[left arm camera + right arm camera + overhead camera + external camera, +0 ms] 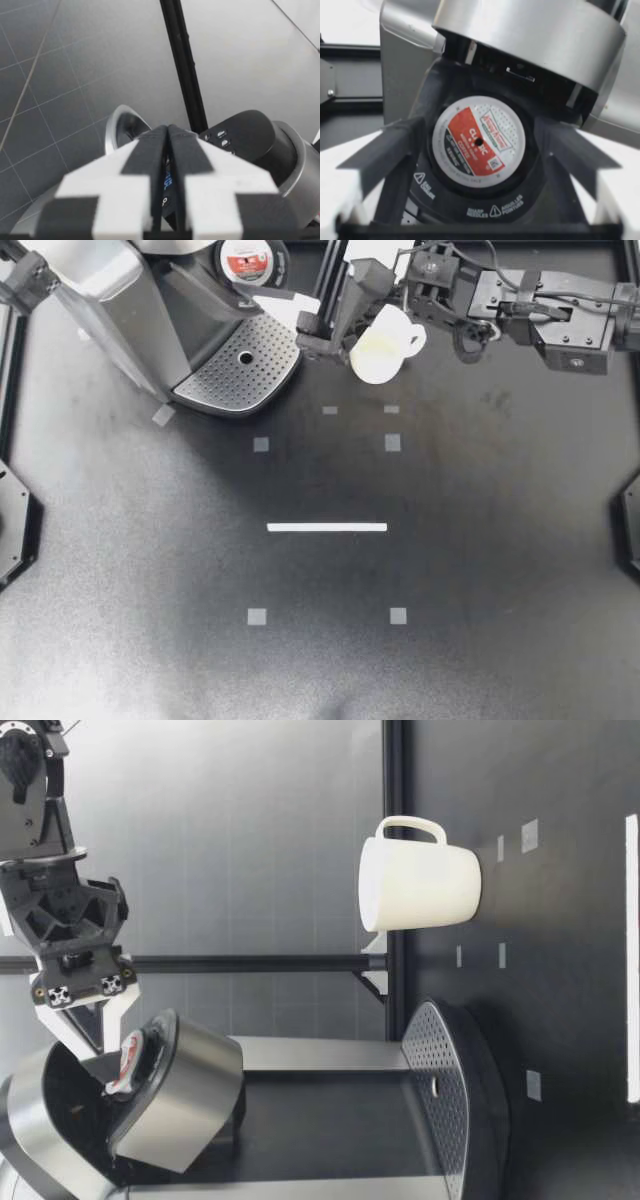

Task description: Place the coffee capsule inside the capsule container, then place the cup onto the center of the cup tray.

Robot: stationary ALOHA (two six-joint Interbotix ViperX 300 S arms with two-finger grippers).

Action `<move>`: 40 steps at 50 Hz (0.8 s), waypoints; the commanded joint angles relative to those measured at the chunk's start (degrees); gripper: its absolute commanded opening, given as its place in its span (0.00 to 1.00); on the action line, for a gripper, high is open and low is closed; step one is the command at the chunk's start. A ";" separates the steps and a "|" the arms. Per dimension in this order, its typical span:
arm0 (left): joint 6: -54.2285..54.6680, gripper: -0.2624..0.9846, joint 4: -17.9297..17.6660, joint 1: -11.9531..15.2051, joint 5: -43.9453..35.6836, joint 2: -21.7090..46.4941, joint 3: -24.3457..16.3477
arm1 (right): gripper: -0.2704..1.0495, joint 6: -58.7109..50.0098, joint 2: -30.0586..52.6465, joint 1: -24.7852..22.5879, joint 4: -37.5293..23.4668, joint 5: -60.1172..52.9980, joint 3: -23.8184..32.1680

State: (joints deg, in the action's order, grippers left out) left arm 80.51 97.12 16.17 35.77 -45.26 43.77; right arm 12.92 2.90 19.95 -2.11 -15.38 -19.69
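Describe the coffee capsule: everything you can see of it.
The coffee capsule is round, with a silvery foil top bearing a red label and a small dark dot at its centre. Mostly its top shows. It sits in the machine's black capsule container, tilted with it, under the raised silver machine lid. My right gripper is open, fingers either side, contact unclear.

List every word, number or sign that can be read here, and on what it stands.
Silver round foil-lidded coffee capsule: red label, "CLASSIC" and "COFFEE", smaller print unclear.
Black plastic capsule holder ring: two white warning triangles, "SHARP NEEDLES" and "AIGUILLES POINTUES" by one, words by the other unclear.
Dark machine buttons: marks too small.
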 commanded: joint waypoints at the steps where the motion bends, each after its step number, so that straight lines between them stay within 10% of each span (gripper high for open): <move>1: 0.00 0.30 0.26 0.09 0.35 -0.53 -0.26 | 0.85 -0.26 -1.67 0.44 0.18 -0.44 0.97; 23: 0.53 0.30 1.41 0.44 13.45 -2.29 3.16 | 0.83 -0.79 -11.51 -3.78 1.58 -9.23 -11.07; 40: 4.13 0.30 1.41 8.96 9.67 0.70 3.25 | 0.68 -1.76 -15.73 -5.98 4.66 -15.03 -18.11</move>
State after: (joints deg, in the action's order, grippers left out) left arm 83.94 98.09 22.85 47.37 -45.53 47.72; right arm 11.51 -10.90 14.33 2.11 -28.30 -37.62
